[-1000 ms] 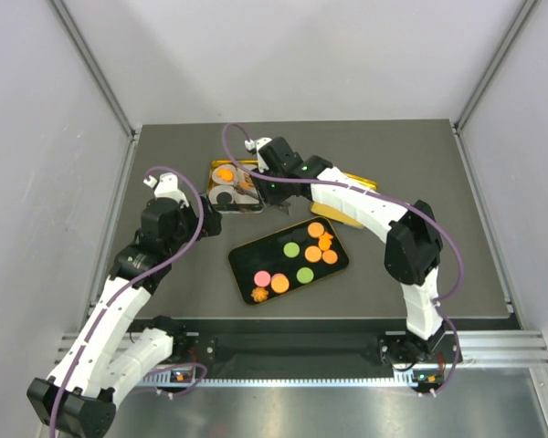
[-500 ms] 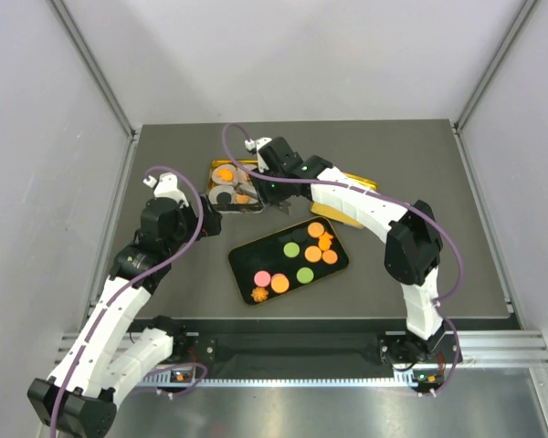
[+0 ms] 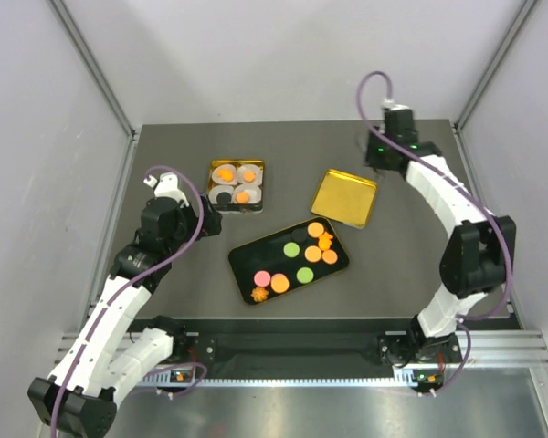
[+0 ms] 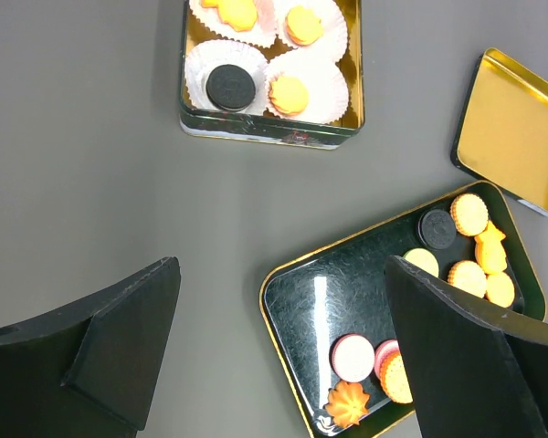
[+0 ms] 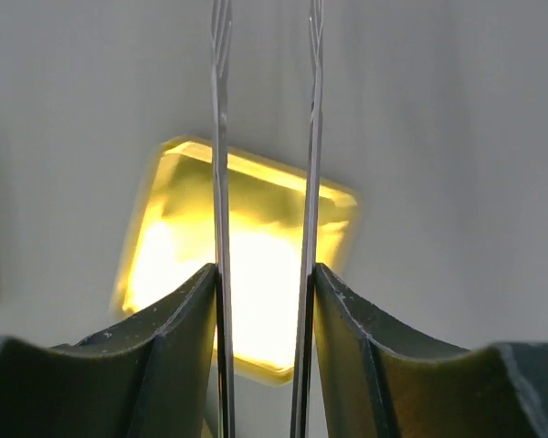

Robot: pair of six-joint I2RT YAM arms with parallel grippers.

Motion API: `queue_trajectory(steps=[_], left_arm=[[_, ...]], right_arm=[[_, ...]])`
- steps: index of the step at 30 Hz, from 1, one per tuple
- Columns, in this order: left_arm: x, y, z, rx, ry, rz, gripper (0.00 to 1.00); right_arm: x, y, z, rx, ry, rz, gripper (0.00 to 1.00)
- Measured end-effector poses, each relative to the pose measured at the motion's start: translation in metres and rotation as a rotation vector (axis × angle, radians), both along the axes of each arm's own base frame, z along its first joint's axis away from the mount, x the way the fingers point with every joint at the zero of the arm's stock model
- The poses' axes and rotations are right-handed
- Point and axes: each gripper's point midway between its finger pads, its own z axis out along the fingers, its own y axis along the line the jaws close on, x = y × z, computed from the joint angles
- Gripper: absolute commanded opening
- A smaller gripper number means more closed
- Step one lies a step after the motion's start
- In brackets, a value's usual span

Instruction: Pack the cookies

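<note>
3 views cover the table, and each adds something. The overhead view alone shows both arms: the left gripper (image 3: 204, 216) hangs left of the black tray (image 3: 242, 258), while the right gripper (image 3: 376, 157) is far back on the right, behind the gold lid (image 3: 345, 196). Only the left wrist view resolves the cookies (image 4: 479, 260) finely: ridged orange rounds, a fish-shaped piece, a dark round, a pale green one, a pink one and an orange flower shape in the tray, plus 3 orange pieces and 1 dark round sitting in white paper cups (image 4: 210, 66) inside the square tin (image 4: 268, 125). The right wrist view shows just the blurred, glowing lid below its own thin metal tongs (image 5: 265, 137).

The tray's long axis runs diagonally, from near-left to far-right in the overhead view; its cookies cluster at both ends. The tin is behind the tray, towards the left.

No writing is legible anywhere.

The left claw is spread wide with nothing between its fingers (image 4: 110, 347). The right claw's tongs stand slightly apart, gripping nothing.
</note>
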Motion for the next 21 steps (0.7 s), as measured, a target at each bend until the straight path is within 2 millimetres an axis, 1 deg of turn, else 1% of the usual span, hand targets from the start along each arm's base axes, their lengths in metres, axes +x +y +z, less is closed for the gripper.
queue_trajectory(steps=[1, 2, 3, 4, 6, 9, 12, 15, 18, 19, 21], left_arm=[[0.0, 0.0, 0.0, 0.0, 0.0, 0.0, 0.98], [0.0, 0.0, 0.0, 0.0, 0.0, 0.0, 0.98], [0.0, 0.0, 0.0, -0.001, 0.0, -0.001, 0.98], [0.0, -0.001, 0.0, -0.002, 0.0, -0.003, 0.98], [0.0, -0.001, 0.0, -0.003, 0.001, -0.006, 0.98], [-0.001, -0.002, 0.0, -0.006, 0.0, -0.011, 0.98], [-0.002, -0.003, 0.001, -0.01, -0.003, -0.016, 0.98], [-0.002, -0.003, 0.001, -0.01, -0.003, -0.016, 0.98], [-0.002, -0.004, 0.001, -0.012, -0.002, -0.021, 0.98], [-0.002, -0.004, 0.001, -0.013, -0.002, -0.023, 0.98], [-0.002, -0.004, 0.001, -0.014, -0.001, -0.023, 0.98]], right_arm=[[0.003, -0.028, -0.002, 0.0, -0.005, -0.076, 0.44], [0.004, -0.05, -0.006, 0.002, -0.008, -0.138, 0.44], [0.004, -0.066, -0.013, 0.002, -0.004, -0.185, 0.44], [0.003, -0.079, -0.022, 0.004, 0.006, -0.227, 0.44], [-0.002, -0.095, -0.044, 0.008, 0.041, -0.281, 0.44], [-0.008, -0.107, -0.075, -0.007, 0.095, -0.332, 0.44], [-0.007, -0.114, -0.098, -0.023, 0.127, -0.364, 0.47], [-0.008, -0.12, -0.115, -0.024, 0.146, -0.387, 0.52], [-0.015, -0.132, -0.13, -0.03, 0.177, -0.416, 0.55], [-0.017, -0.136, -0.132, -0.031, 0.182, -0.424, 0.59], [-0.019, -0.141, -0.136, -0.032, 0.187, -0.435, 0.62]])
